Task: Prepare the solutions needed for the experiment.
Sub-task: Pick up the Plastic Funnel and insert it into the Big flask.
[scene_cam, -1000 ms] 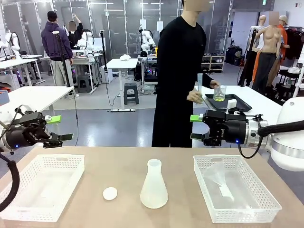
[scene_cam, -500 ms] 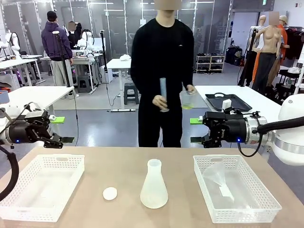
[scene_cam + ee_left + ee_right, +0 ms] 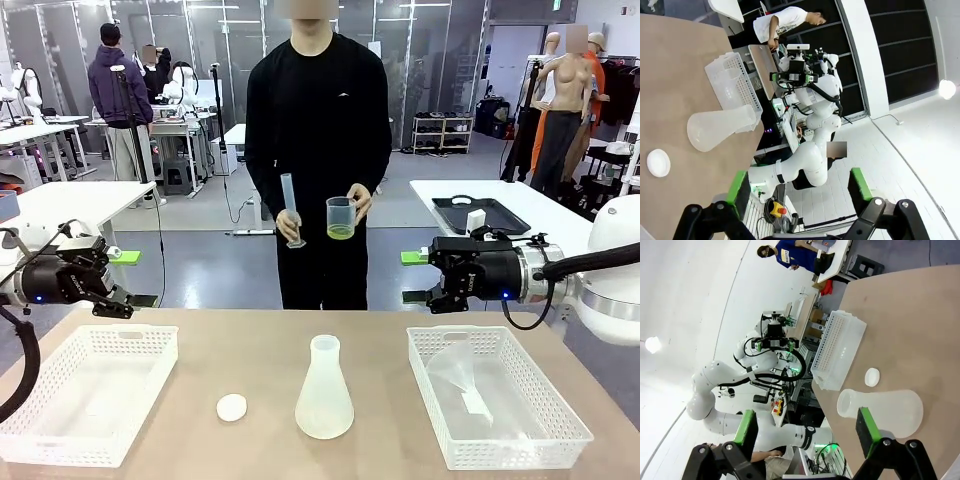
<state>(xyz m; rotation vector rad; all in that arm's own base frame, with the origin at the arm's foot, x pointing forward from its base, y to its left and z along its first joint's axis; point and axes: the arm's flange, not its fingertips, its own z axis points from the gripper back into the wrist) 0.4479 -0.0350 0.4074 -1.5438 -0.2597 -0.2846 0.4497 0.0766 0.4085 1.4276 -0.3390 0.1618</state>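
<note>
A person at the far side of the table holds a clear beaker (image 3: 341, 218) with a shallow layer of pale yellow solution in one hand. Their other hand holds a tall graduated cylinder (image 3: 291, 212). A frosted conical flask (image 3: 324, 391) (image 3: 720, 130) (image 3: 885, 410) stands upright at the table's middle, and a small white round cap (image 3: 231, 407) (image 3: 658, 163) (image 3: 871, 376) lies to its left. My left gripper (image 3: 135, 278) (image 3: 799, 186) hovers open above the left basket's far edge. My right gripper (image 3: 411, 276) (image 3: 805, 427) hovers open above the right basket's far edge. Neither holds anything.
A white mesh basket (image 3: 100, 332) (image 3: 837, 350) sits at the table's left. A second basket (image 3: 480, 332) (image 3: 735, 85) at the right holds a clear plastic piece (image 3: 462, 385). Behind the person, a black tray (image 3: 480, 215) lies on a white table.
The person has turned from the back table and stepped to the middle of my table's far edge, carrying the beaker and cylinder. My left gripper has dropped slightly; the right has barely moved.
</note>
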